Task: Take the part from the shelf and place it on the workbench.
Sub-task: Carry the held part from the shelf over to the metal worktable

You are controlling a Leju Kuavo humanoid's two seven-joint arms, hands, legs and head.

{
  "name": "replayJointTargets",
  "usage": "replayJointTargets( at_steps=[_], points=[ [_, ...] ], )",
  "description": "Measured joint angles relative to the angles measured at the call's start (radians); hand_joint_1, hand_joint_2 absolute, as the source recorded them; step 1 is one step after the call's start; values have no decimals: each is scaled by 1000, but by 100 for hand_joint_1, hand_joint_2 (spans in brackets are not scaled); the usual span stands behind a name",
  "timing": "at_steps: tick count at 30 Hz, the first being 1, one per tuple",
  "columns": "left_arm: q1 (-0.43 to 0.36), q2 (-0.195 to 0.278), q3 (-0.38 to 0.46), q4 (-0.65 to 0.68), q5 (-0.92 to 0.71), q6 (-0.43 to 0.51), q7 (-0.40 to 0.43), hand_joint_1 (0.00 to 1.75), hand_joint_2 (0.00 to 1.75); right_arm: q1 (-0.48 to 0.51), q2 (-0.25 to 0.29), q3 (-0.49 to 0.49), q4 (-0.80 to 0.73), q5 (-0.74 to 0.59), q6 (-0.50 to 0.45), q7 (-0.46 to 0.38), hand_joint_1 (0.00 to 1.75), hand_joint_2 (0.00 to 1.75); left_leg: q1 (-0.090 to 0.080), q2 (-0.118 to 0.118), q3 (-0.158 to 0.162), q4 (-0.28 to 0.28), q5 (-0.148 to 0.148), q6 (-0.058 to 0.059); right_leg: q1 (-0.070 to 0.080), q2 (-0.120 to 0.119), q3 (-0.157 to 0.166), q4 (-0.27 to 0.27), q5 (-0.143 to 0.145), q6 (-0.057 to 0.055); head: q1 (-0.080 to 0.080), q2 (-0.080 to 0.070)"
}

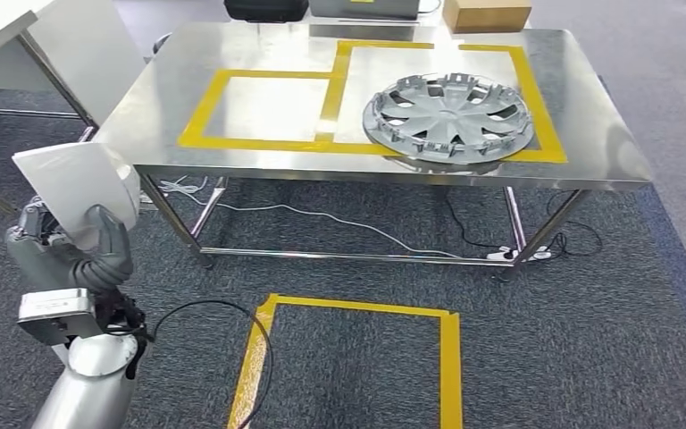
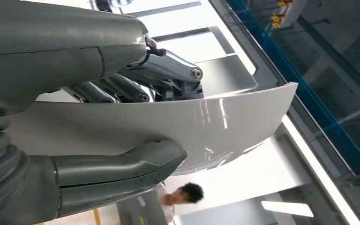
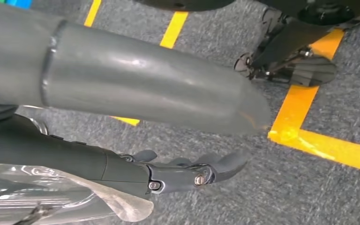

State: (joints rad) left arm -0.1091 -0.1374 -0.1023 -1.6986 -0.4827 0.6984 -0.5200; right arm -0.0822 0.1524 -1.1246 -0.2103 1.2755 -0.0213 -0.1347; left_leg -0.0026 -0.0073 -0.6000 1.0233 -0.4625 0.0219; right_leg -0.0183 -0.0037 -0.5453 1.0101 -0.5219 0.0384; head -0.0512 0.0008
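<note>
Now the left hand [image 1: 89, 246] has the part [image 1: 79, 189], a curved white panel, pinched between thumb [image 2: 122, 168] and fingers [image 2: 122, 89], held low, left of and short of the workbench [image 1: 589, 143]. Right hand [image 3: 187, 173] hangs over the carpet, fingers loosely apart, nothing in it. On the bench, a hubcap [image 1: 449, 118] fills the right yellow-taped box; the left box [image 1: 263, 107] sits free. Risk, I'd say: that glossy panel slipping in a thin pinch, or its edge clipping the table rim on the lift.

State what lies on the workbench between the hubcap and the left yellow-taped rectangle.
In the head view, a yellow tape strip divides them on the workbench; the hubcap sits right of it.
</note>
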Motion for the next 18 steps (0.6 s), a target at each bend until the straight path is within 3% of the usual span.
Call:
replayJointTargets(
  at_steps=[2,5,6,7,9,11,12,16,18],
  points=[
    [-1,0,0,0,0,0,0,175,175,-1,0,0,0,0,0,0,0,0,6,0,13,-10,-1,10,0,1,-23,50,-29,8,3,0],
    [-1,-1,-1,0,0,0,0,175,175,0,0,0,0,1,0,0,0,0,6,0,22,-11,-7,18,0,2,-142,248,-98,12,8,0],
    [0,-1,-1,0,0,0,0,175,175,1,0,0,0,1,0,1,0,0,5,-1,25,-11,-10,20,0,2,-174,289,-98,13,8,0],
    [1,-1,-1,0,0,0,0,175,175,2,0,0,0,2,0,1,0,0,4,-2,30,-11,-15,20,0,2,-188,292,-77,12,9,0],
    [2,-1,-1,0,-1,0,0,175,175,3,0,0,0,2,0,2,0,0,4,-5,46,-11,-27,16,0,2,-154,179,14,7,9,0],
    [1,-1,-1,0,-2,0,-1,175,175,2,-1,0,0,2,0,3,0,0,1,-6,58,-9,-41,8,2,3,-95,51,69,0,9,0],
    [0,-1,-1,0,-2,0,-1,175,175,1,-1,0,0,2,0,3,0,0,-1,-6,59,-8,-45,3,4,4,-79,20,73,-4,8,0],
    [-1,0,-2,0,-3,-1,-1,175,175,2,0,0,0,5,0,3,0,0,1,-5,61,3,-61,-17,2,5,-64,6,61,-26,7,0],
    [-3,1,-3,0,-4,0,-1,175,175,2,0,0,0,6,0,3,0,0,4,-2,23,86,-103,-28,-1,4,-54,2,57,-36,3,0]
  ],
)
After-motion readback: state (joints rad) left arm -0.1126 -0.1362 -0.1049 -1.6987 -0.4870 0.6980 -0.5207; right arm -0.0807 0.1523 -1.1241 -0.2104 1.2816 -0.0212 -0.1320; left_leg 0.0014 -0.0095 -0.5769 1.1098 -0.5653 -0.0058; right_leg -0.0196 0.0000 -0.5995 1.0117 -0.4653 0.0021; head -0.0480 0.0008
